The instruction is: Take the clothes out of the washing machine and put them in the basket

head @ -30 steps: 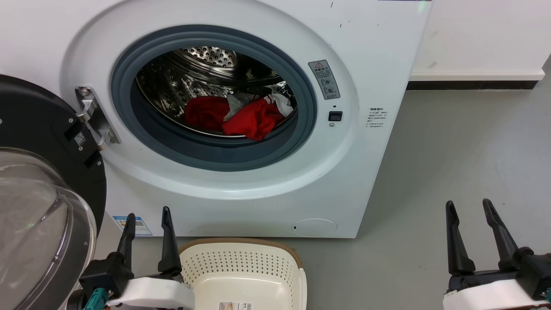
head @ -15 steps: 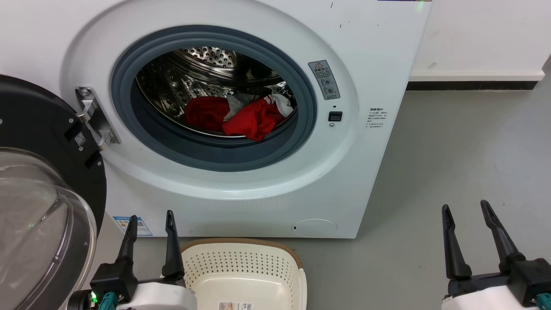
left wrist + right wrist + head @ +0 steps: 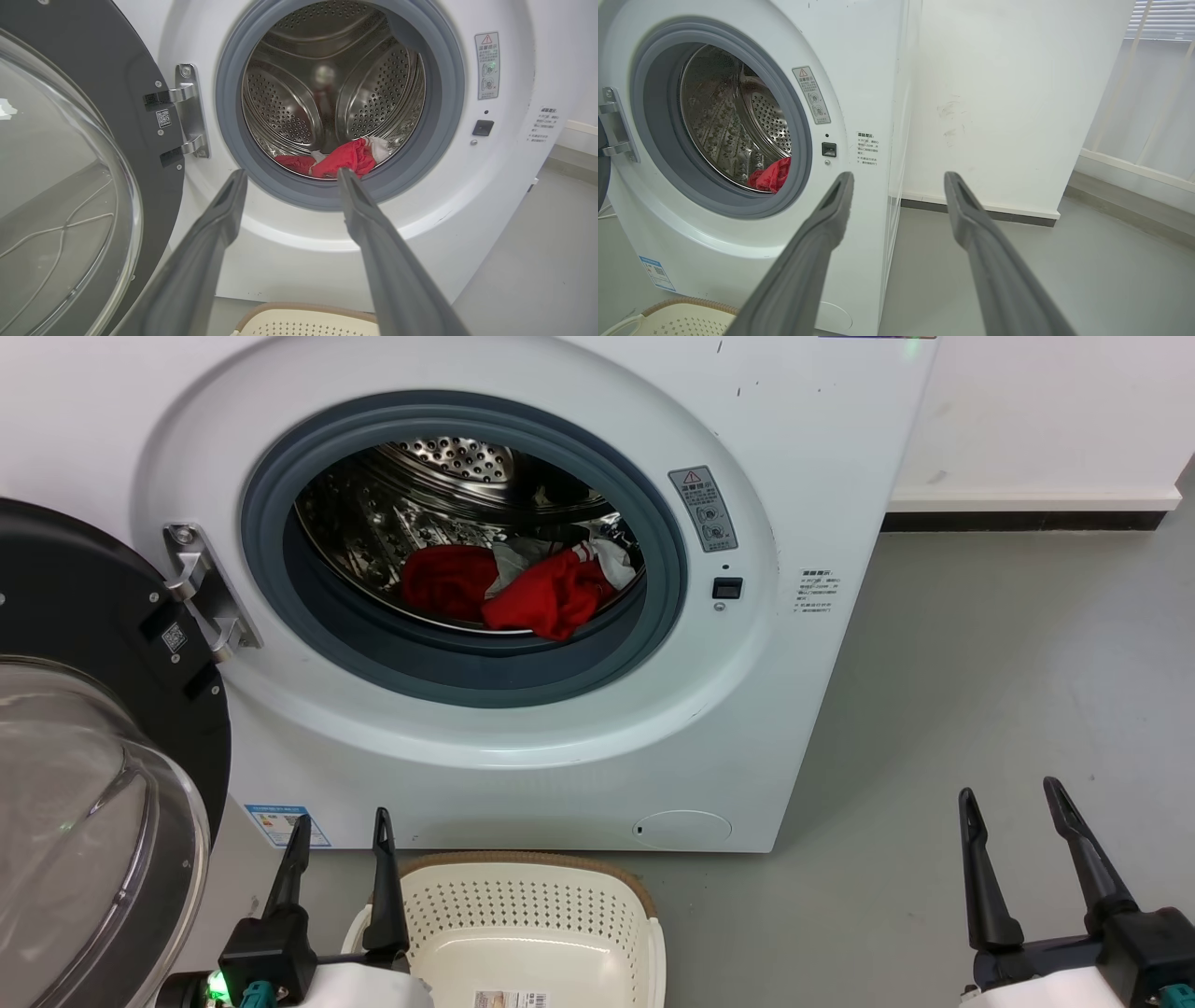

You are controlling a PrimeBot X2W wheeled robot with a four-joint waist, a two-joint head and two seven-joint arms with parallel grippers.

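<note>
Left gripper (image 3: 341, 817) and right gripper (image 3: 1009, 788) gape wide, crumpled red clothes (image 3: 541, 593) in perforated steel drum (image 3: 448, 457)

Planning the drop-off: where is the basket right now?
In the head view, the basket stands on the floor at bottom centre, in front of the washing machine below its porthole, beside the left gripper.

Floor (image 3: 990, 672): smooth grey, faint scuff marks. Standing directly on it:
- white front-loading washing machine (image 3: 794, 476), its black-rimmed glass door (image 3: 56, 616) swung open to the left;
- cream perforated laundry basket (image 3: 523, 907), brown woven-look rim, just in front of the machine's base, upright, with a label sticker (image 3: 509, 1000) on its bottom.
</note>
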